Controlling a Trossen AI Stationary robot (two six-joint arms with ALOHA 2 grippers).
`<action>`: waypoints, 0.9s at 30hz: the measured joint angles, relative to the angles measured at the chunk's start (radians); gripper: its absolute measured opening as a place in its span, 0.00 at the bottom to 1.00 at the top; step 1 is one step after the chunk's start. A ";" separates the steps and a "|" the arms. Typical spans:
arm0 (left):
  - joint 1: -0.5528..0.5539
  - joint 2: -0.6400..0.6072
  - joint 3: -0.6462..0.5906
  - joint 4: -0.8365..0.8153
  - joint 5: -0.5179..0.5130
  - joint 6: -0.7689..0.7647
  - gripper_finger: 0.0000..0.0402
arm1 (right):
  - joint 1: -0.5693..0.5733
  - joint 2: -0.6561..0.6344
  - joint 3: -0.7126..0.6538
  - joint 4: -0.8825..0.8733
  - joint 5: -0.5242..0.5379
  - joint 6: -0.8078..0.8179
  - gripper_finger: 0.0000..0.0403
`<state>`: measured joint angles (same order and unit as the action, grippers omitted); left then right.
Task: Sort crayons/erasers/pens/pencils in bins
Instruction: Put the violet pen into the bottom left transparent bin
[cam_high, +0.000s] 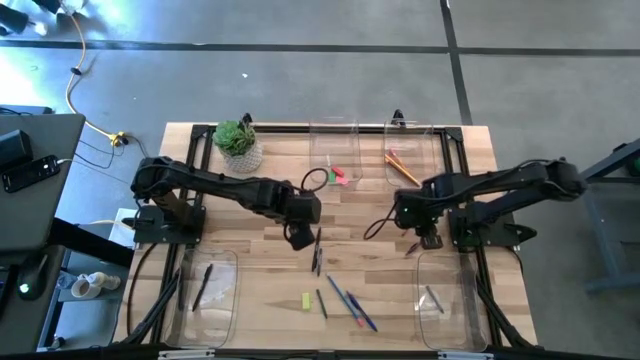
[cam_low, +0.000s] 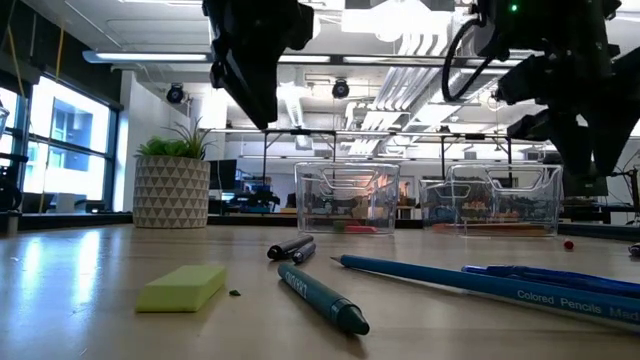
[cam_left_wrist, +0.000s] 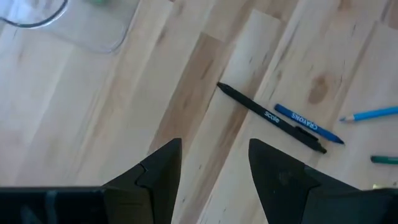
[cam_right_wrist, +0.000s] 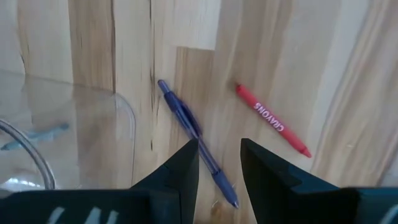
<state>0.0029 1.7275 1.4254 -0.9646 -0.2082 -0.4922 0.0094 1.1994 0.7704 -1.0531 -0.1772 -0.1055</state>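
My left gripper (cam_high: 300, 238) hovers open and empty above the table's middle, over a black pen (cam_left_wrist: 270, 117) and a blue crayon (cam_left_wrist: 308, 123). My right gripper (cam_high: 428, 240) hovers open and empty over a blue pen (cam_right_wrist: 196, 140) and a red crayon (cam_right_wrist: 272, 119), beside the near right bin (cam_high: 445, 298). A yellow-green eraser (cam_low: 183, 288) lies flat on the table. Pink and green erasers (cam_high: 340, 175) lie in the far middle bin (cam_high: 333, 150). Pencils (cam_high: 402, 166) lie in the far right bin (cam_high: 415, 150). The near left bin (cam_high: 205, 295) holds a dark stick.
Blue coloured pencils (cam_low: 500, 285), a green crayon (cam_low: 325, 298) and other sticks lie loose at the table's near middle. A potted plant (cam_high: 238, 145) stands at the far left. My left arm's black cable arches up near the far middle bin.
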 joint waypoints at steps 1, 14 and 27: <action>-0.001 0.000 0.000 0.000 0.007 0.007 0.43 | 0.004 0.012 0.000 0.000 0.000 0.000 0.27; -0.015 -0.077 0.000 -0.028 0.084 0.038 0.43 | 0.089 0.132 0.000 0.034 -0.040 -0.029 0.27; -0.017 -0.255 0.000 -0.044 -0.033 0.032 0.43 | 0.170 0.181 0.007 0.135 -0.035 -0.020 0.27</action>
<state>-0.0139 1.4725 1.4258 -1.0085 -0.2412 -0.4597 0.1791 1.3808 0.7769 -0.9176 -0.2119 -0.1259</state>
